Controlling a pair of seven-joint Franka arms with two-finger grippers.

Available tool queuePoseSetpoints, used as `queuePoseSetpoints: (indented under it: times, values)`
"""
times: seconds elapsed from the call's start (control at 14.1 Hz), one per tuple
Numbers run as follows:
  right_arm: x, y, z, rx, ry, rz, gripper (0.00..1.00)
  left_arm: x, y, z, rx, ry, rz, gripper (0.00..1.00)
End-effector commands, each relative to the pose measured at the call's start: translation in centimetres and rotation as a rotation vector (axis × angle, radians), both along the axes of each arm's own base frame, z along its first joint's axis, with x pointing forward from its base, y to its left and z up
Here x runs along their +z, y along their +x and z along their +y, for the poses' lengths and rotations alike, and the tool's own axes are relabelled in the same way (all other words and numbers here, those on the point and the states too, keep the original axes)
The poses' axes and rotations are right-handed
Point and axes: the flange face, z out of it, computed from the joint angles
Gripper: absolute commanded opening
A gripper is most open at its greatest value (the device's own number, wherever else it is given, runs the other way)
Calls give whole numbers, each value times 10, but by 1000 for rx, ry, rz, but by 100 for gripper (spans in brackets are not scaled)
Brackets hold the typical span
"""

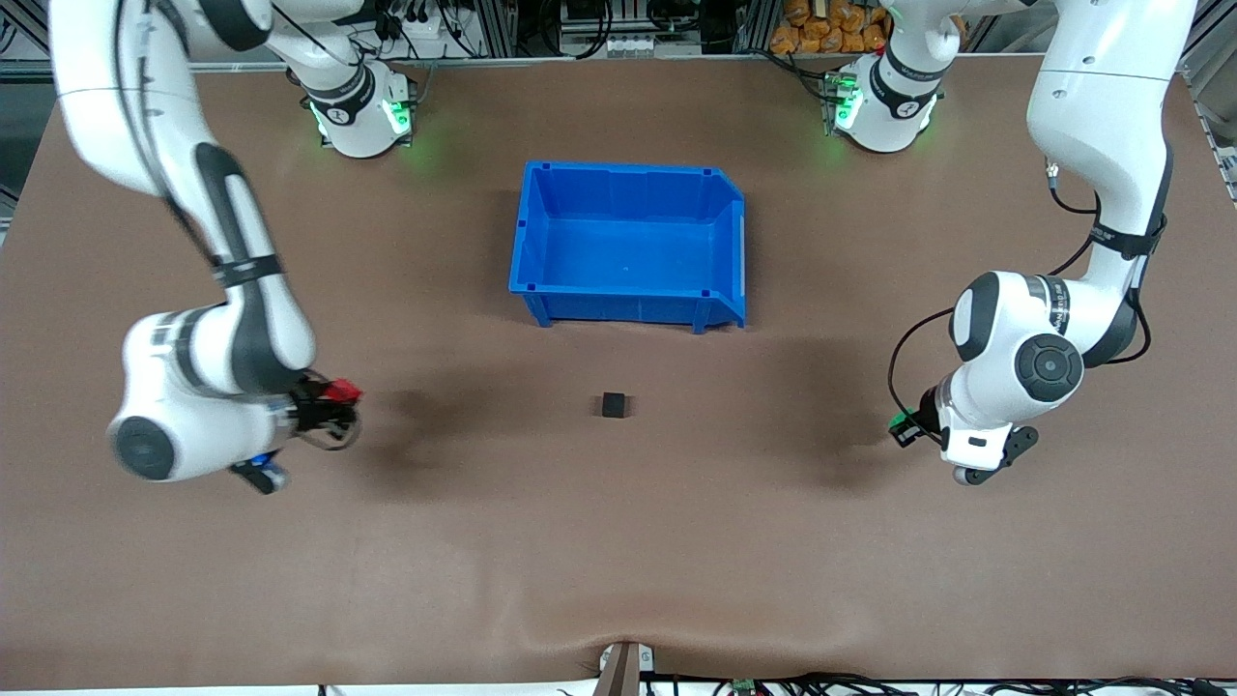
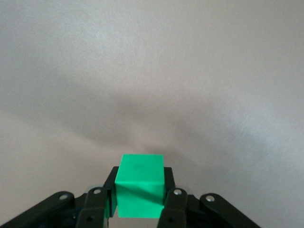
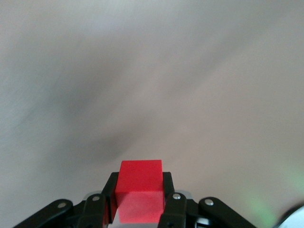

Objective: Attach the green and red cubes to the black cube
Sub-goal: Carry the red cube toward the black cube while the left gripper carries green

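Note:
The black cube lies alone on the brown table, nearer to the front camera than the blue bin. My right gripper is shut on the red cube and holds it above the table toward the right arm's end; the red cube sits between the black fingers in the right wrist view. My left gripper is shut on the green cube above the table toward the left arm's end; the green cube fills the gap between its fingers in the left wrist view.
A blue bin stands open and empty at the middle of the table, farther from the front camera than the black cube. The arms' bases stand along the table's edge that is farthest from the front camera.

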Motion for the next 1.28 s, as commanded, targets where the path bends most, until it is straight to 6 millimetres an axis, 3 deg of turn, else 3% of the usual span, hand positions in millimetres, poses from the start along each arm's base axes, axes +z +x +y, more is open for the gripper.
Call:
queuePoseSetpoints:
  times: [0.0, 0.14, 0.21, 0.36, 0.43, 0.64, 0.78, 0.92, 1.07, 1.21]
  values:
    - [7, -15, 74, -206, 5, 37, 0, 25, 6, -9, 147, -24, -9, 0]
    - [10, -18, 135, -327, 38, -48, 0, 36, 7, -21, 234, -34, -4, 0]
    - [8, -18, 154, -387, 34, -85, 0, 29, 0, -41, 272, -25, 32, 0]
    - [-3, -22, 190, -465, 35, -142, 0, 31, 10, -65, 372, -26, 10, 0]
    - [-12, -25, 205, -501, 33, -164, 0, 32, 19, -70, 422, -42, 0, 0]
    - [-49, -41, 251, -578, 30, -205, 0, 24, 29, -123, 536, -60, -15, 0]
    - [-60, -47, 261, -601, 18, -202, 0, 16, 29, -144, 644, -67, -8, 0]
    - [-74, -48, 261, -611, 15, -204, 0, 13, 27, -153, 697, -66, -4, 0]
    - [-80, -52, 274, -635, 40, -228, 0, 7, 23, -163, 738, -81, 20, 0]
    - [-90, -56, 278, -638, 29, -219, 0, 0, 21, -187, 812, -120, 55, 0]
